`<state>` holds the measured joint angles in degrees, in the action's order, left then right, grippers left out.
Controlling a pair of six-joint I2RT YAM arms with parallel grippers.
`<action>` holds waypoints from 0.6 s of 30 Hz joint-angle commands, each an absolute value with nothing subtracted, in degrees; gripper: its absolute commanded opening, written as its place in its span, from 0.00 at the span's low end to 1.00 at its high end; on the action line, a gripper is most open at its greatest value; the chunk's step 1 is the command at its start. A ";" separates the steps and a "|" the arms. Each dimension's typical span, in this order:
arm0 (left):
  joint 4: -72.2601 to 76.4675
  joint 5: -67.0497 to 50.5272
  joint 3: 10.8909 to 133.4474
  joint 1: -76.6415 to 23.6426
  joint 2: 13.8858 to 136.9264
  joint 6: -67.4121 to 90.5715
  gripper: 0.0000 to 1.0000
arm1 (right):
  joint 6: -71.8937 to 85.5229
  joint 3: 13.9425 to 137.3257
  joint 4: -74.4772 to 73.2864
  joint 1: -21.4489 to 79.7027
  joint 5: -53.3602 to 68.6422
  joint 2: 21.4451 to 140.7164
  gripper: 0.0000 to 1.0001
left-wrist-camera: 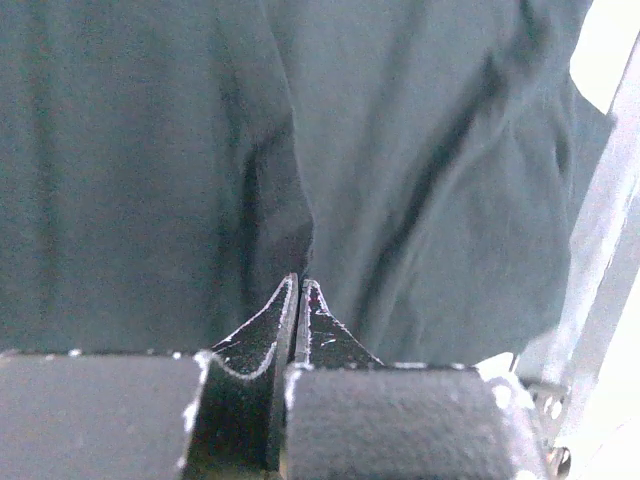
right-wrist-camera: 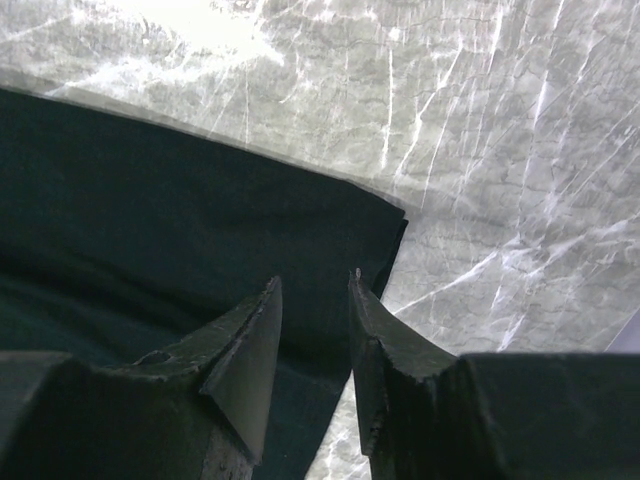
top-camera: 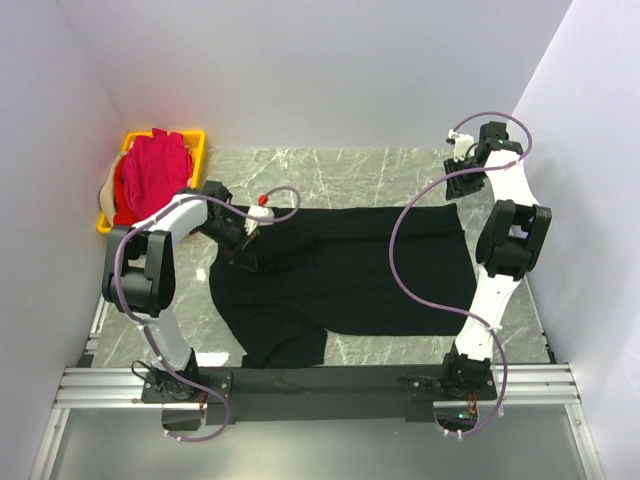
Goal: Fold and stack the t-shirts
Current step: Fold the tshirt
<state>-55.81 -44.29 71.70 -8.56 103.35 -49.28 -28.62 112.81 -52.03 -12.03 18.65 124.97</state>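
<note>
A large black t-shirt (top-camera: 360, 275) lies spread flat across the middle of the marble table. My left gripper (top-camera: 243, 245) is down on its upper left part. In the left wrist view the left gripper (left-wrist-camera: 300, 282) has its jaws pressed together, and creases in the black t-shirt (left-wrist-camera: 150, 150) run into the tips. My right gripper (top-camera: 458, 190) hovers at the shirt's far right corner. In the right wrist view the right gripper (right-wrist-camera: 315, 280) is open, above the corner of the black t-shirt (right-wrist-camera: 150, 200), and holds nothing. Magenta-pink t-shirts (top-camera: 150, 175) are heaped in a crate.
The yellow crate (top-camera: 195, 140) stands at the back left corner against the wall. White walls close in the table (top-camera: 330, 170) on three sides. A metal rail (top-camera: 320, 385) carrying both arm bases runs along the near edge. Bare marble (right-wrist-camera: 500, 150) lies right of the shirt corner.
</note>
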 commanded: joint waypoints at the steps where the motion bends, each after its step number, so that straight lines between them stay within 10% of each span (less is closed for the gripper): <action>1: -60.29 -43.42 71.28 -8.17 103.01 -58.97 0.01 | -29.71 112.59 -53.17 -12.39 18.19 122.34 0.40; 18: -77.78 -53.26 82.89 -4.66 109.07 -64.95 0.01 | -31.64 110.13 -54.93 -12.04 16.79 125.59 0.33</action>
<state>-72.49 -50.72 83.66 -4.60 108.20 -60.77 -30.74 110.89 -54.48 -12.03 18.02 124.99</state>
